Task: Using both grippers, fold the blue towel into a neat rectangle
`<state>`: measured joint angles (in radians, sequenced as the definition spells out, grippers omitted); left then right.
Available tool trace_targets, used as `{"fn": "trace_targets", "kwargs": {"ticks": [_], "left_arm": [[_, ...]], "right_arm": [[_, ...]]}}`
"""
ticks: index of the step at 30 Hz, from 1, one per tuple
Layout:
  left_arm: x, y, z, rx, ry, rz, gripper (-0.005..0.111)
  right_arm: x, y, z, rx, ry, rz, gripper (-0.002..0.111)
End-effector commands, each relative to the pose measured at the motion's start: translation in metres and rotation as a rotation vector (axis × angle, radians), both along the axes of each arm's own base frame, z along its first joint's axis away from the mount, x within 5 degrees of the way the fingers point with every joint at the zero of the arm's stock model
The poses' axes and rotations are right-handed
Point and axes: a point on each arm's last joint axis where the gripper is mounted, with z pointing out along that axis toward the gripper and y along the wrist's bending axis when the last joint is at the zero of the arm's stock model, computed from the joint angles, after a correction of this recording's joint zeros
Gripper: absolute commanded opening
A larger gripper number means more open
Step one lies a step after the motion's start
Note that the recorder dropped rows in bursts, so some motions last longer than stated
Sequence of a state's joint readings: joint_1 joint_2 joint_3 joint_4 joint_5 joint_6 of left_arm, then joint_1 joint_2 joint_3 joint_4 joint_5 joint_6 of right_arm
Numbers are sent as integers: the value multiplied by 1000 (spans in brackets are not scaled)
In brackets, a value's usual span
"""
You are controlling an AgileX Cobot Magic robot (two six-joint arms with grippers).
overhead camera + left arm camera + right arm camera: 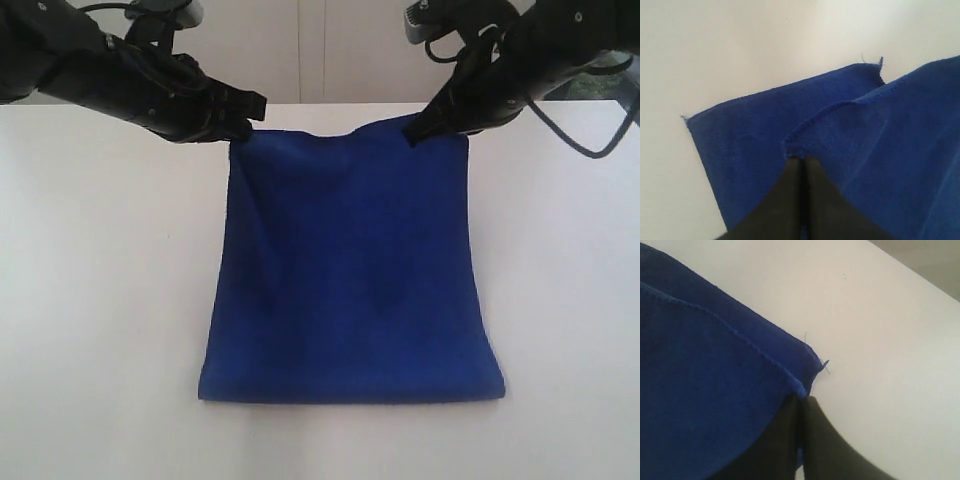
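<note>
The blue towel (350, 270) lies doubled on the white table, its fold along the near edge. Its top layer rises at the far end, where both grippers hold it. My left gripper (238, 127) is shut on the far left corner; in the left wrist view its black fingers (790, 185) pinch the hem of the towel (880, 150). My right gripper (416, 131) is shut on the far right corner; in the right wrist view the fingers (815, 435) close on the towel (700, 390) edge. The lower layer's corners with loose threads show beneath.
The white table (90, 300) spreads bare on both sides of the towel and in front of it. A pale wall stands behind the table's far edge. Black cables (590, 140) hang from the right arm.
</note>
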<state>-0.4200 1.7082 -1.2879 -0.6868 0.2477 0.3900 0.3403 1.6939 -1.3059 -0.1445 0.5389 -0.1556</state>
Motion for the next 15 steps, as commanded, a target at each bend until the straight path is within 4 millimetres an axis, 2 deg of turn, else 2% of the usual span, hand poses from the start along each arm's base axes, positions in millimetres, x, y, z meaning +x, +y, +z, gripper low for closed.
{"fn": "trace_targets", "kwargs": {"ticks": [1,7,15], "left_arm": [[12,-2,-6,-7,-26,40,0],[26,-6,-18,1,-34,65,0],[45,-13,-32,8,-29,74,0]], "right_arm": [[16,-6,-9,-3,-18,-21,0],[32,-11,-20,2,-23,-44,0],[48,-9,-28,11,-44,-47,0]]}}
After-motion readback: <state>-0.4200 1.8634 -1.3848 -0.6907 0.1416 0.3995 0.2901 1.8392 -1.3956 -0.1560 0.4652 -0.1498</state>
